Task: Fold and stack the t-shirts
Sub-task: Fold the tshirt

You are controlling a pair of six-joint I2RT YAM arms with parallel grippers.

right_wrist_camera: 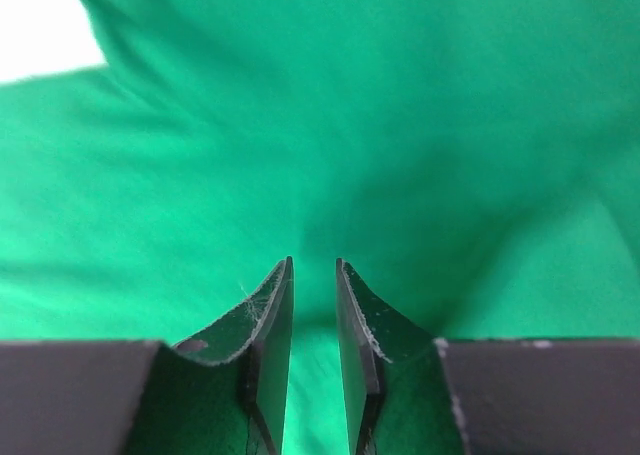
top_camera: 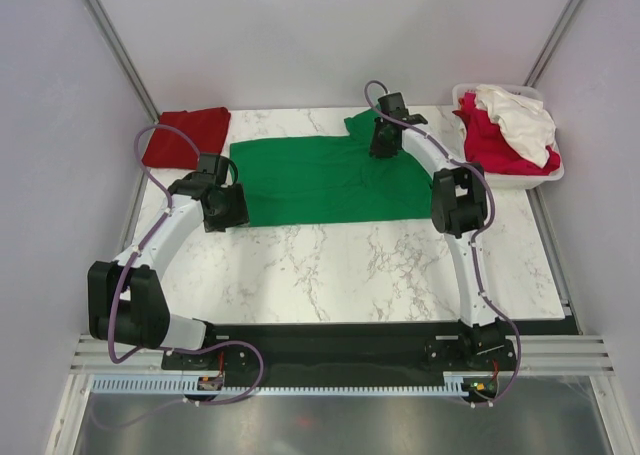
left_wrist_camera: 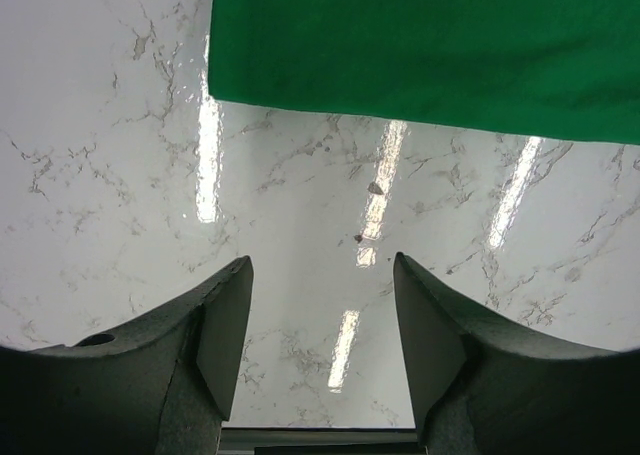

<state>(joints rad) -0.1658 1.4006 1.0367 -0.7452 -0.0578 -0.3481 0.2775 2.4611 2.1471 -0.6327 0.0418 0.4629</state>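
Top camera, fixed high behind the near edge of the table (top_camera: 400, 265), looks down over all of it. Left wrist camera faces marble, the shirt (left_wrist_camera: 420, 45) edge ahead of the left gripper (left_wrist_camera: 322, 275). Right wrist camera sits close, shirt filling its view. All three share the shirt.

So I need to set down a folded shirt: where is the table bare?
Best is the wide marble strip between the arm bases and the green shirt. The far side is crowded: red shirt in the left corner, basket on the right, the right gripper opening just over the green shirt, the left gripper open at its left edge.
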